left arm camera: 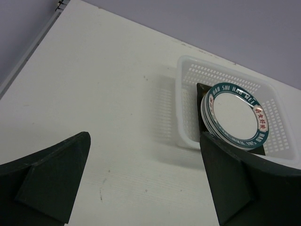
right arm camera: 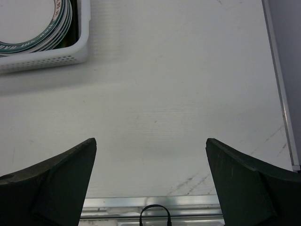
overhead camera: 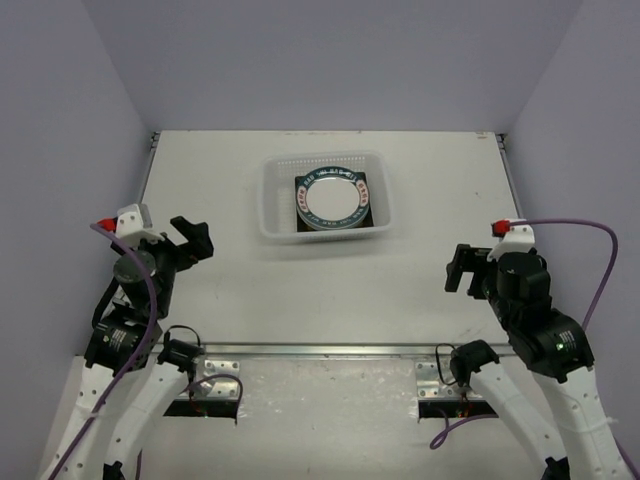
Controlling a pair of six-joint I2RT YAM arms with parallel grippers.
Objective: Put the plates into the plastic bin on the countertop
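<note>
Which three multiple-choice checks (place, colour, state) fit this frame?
1. Where are the plates? A in the plastic bin; B beside it; C in a gripper.
2. What rim colour has the top plate? A yellow; B teal; C purple.
3. How are the left gripper and right gripper? A both open, empty; B both shut; C left holding a plate.
Answers: 1 A, stack sits inside its walls. 2 B, teal band around white centre. 3 A, jaws wide apart, nothing between.
</note>
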